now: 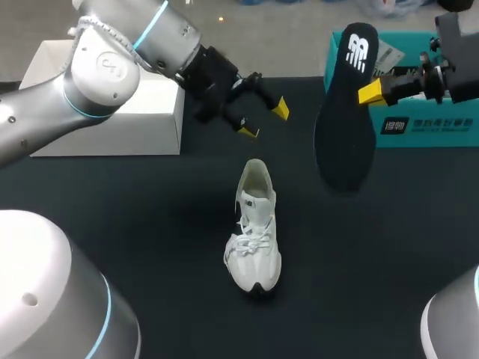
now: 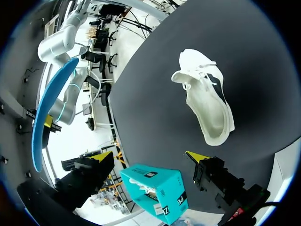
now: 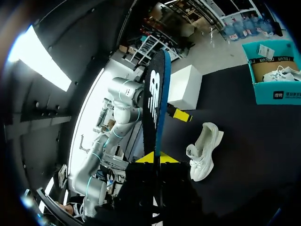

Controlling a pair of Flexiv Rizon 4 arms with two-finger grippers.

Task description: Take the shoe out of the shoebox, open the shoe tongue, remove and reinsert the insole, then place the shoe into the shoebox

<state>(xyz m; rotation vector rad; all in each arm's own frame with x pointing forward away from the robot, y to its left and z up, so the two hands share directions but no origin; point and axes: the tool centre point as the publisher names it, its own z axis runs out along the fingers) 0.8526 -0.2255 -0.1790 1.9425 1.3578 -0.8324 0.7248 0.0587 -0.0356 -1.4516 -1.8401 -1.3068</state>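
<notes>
Head view: dark matte table [image 1: 374,262], looks like a soft cloth mat. Teal cardboard shoebox [image 1: 426,127] sits at the far right edge; the right wrist view shows it open with a second shoe [image 3: 282,74] inside. White box [image 1: 150,120], plain and hard-edged, far left. The shoe [image 1: 254,228] is out and lies mid-table, upright on its sole, toe toward me: white mesh upper, loose white laces, dark patch at the toe, opening gaping. The insole [image 1: 344,127] is out too, lifted clear of the table between shoe and shoebox. It's thin, flat and foot-shaped, dark on top with a white logo at the heel and a blue underside, probably bendy foam. My right gripper [image 1: 374,91] is clamped on its edge near the heel, toe end hanging down. My left gripper [image 1: 265,120] is spread wide with nothing in it, hovering just beyond the shoe's heel. Step, as I judge it: removal done, reinsertion next. That calls for feeding the insole toe-first into the opening, left first reaching to take hold of the insole.
</notes>
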